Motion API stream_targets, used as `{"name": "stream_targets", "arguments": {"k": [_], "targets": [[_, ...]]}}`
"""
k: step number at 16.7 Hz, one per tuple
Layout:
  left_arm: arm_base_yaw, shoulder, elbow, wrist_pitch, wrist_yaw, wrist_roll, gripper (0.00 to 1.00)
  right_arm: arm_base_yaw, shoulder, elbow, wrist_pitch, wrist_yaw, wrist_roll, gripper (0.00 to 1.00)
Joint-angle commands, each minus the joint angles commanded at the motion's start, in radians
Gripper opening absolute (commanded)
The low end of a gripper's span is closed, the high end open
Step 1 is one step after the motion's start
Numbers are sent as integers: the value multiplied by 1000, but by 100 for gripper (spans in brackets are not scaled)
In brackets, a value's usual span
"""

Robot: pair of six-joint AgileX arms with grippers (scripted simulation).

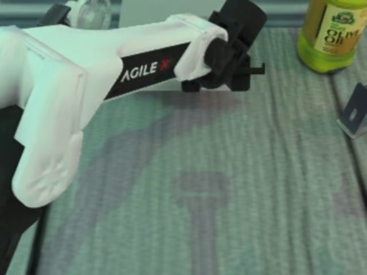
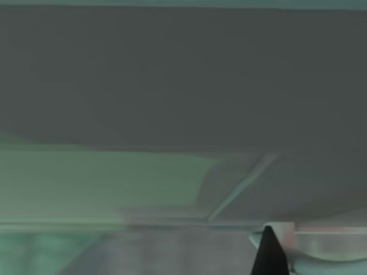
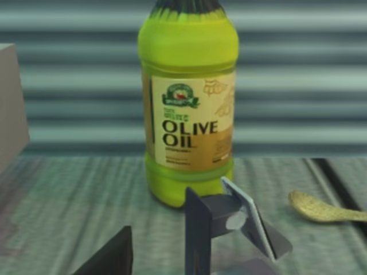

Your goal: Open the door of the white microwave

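One arm's working: your left gripper is up by the white microwave; can't tell its claw state. Right arm's parked nr the olive oil bottle.

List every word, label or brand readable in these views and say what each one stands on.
"AGILE X": white letters on the black strip along the left arm, in the top view.
"OLIVE OIL": dark letters on the label of the olive oil bottle, in the right wrist view; it also shows on the bottle in the top view.
The green logo and the fine print on that label are too small to read.
The left wrist view shows no text.
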Motion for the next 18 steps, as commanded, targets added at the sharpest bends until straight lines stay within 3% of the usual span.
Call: {"name": "stream_targets", "arguments": {"k": [8,9,18], "targets": [[0,0,0,0,0,0,0,0,0,0,0,0,0,100],[-38,-25,-53,-8,11,-2,0,0,0,0,0,0,0,100],[-35,-93,-159,53,-21,-32,0,0,0,0,0,0,0,100]]}}
